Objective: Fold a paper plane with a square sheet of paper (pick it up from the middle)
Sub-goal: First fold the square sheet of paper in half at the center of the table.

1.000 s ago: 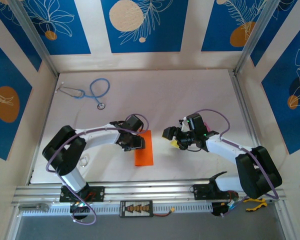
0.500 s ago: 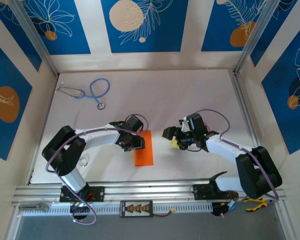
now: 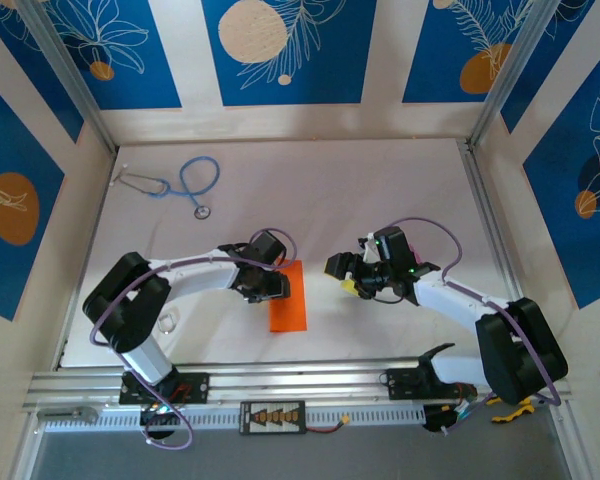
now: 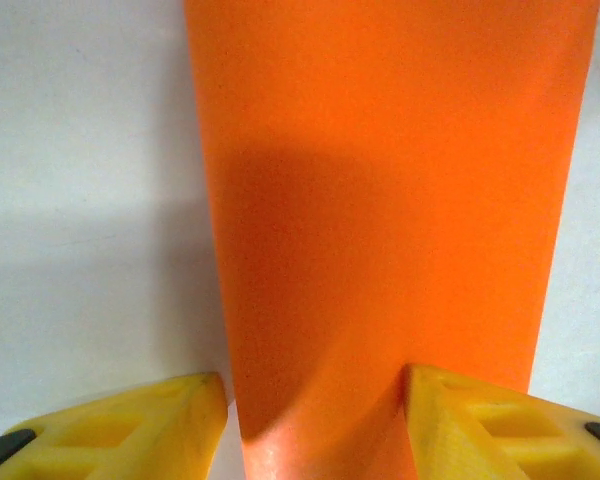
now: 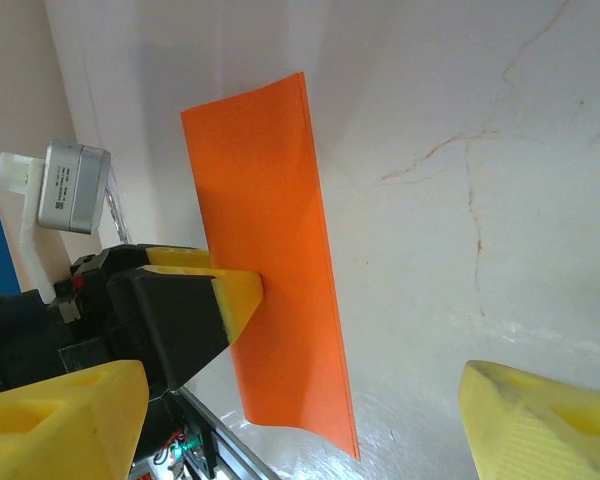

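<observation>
1. The left tool (image 4: 315, 385) stood roughly half open and held nothing. Its yellow fingers (image 4: 130, 420) were about midway along the sheet of paper (image 4: 390, 180), one at a long edge and the other over the orange face. In the right wrist view, one finger met that edge.
2. The right tool (image 5: 305, 400) gaped wide and empty, near the opposite long edge but apart from it.
3. The sheet of paper lay flat on the white surface (image 3: 380, 190) between the two arms. It showed as a narrow rectangle rather than a square, so it was probably doubled over once, and no dart shape had been formed yet.
4. The paper looked very light, thin and limp. It would likely droop if lifted by a corner and skate on the smooth surface under a sideways push. It would also keep any accidental crease and tear under a hard drag.
5. Lying flat, it offered no raised lip to pinch. The safest hold seemed to be at mid-length of a long edge, with the other tool pinning the middle so the strip could not slide.
</observation>
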Robot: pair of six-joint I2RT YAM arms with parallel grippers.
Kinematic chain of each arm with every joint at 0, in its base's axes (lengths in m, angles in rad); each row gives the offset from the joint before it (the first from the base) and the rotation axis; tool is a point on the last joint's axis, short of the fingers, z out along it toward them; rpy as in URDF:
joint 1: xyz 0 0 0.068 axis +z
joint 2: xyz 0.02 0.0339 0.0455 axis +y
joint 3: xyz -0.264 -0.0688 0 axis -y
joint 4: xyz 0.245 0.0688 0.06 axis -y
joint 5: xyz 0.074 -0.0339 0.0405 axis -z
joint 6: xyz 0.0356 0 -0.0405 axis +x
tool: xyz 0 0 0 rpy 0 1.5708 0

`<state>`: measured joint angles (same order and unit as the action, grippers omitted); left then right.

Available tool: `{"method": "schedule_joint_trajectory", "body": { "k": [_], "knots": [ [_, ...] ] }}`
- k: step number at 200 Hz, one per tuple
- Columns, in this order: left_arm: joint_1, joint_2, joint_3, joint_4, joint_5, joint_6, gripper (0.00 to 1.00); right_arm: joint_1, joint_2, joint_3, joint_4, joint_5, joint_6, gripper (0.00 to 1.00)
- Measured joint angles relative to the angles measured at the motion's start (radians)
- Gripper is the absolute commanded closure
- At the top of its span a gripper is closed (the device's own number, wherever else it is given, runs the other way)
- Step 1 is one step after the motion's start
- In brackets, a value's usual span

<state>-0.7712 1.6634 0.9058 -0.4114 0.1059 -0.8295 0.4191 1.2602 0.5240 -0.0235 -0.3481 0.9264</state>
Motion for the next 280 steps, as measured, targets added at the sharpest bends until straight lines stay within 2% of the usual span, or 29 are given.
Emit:
{"method": "schedule_joint_trajectory", "body": {
  "k": [126,197,280],
  "knots": [
    [-0.001,0.000,-0.001,0.004,0.000,-0.001,0.43,0.000,0.000,0.000,0.001,0.000,0.000,0.18],
    [-0.002,0.000,-0.001,-0.002,-0.009,0.001,0.53,0.000,0.000,0.000,0.000,0.000,0.000,0.18],
    [-0.002,0.001,-0.001,-0.001,-0.010,0.002,0.47,0.000,0.011,0.000,0.001,0.000,0.000,0.18]
  ]
}}
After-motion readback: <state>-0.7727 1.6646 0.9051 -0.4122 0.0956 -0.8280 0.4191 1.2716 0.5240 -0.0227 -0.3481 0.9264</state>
